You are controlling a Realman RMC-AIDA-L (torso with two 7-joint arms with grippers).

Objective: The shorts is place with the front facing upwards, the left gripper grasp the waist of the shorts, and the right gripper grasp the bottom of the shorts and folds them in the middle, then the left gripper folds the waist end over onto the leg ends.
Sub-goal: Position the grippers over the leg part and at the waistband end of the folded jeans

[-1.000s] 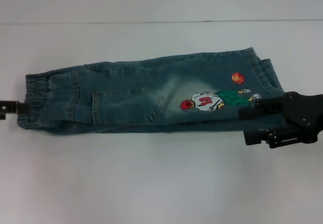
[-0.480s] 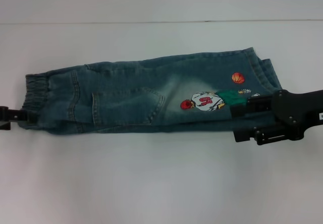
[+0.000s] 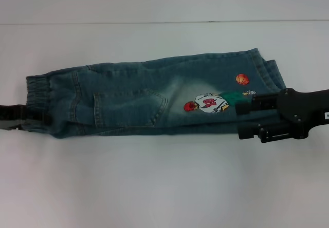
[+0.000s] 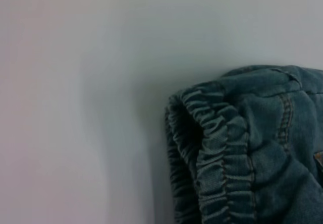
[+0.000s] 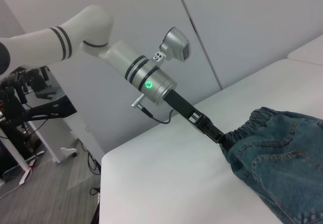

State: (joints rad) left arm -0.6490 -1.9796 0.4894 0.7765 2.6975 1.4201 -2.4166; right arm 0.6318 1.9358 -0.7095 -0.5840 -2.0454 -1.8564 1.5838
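The blue denim shorts (image 3: 144, 97) lie folded lengthwise on the white table, elastic waist (image 3: 37, 97) at the left and leg ends (image 3: 267, 74) at the right, with a cartoon patch (image 3: 208, 103) facing up. My left gripper (image 3: 43, 119) reaches in from the left edge and overlaps the near corner of the waist. The right wrist view shows that left gripper (image 5: 222, 137) meeting the waistband (image 5: 252, 125). The left wrist view shows the gathered waistband (image 4: 222, 158) close up. My right gripper (image 3: 244, 120) is open at the leg end, one finger over the denim and the other just off its near edge.
The white table (image 3: 154, 182) stretches around the shorts, with its far edge (image 3: 154, 22) against a pale wall. In the right wrist view the table's left edge (image 5: 108, 158) drops to a floor with desks and cables beyond.
The left gripper has come down at the near corner of the waistband. The right gripper has shifted slightly left along the leg end. The shorts have hardly moved.
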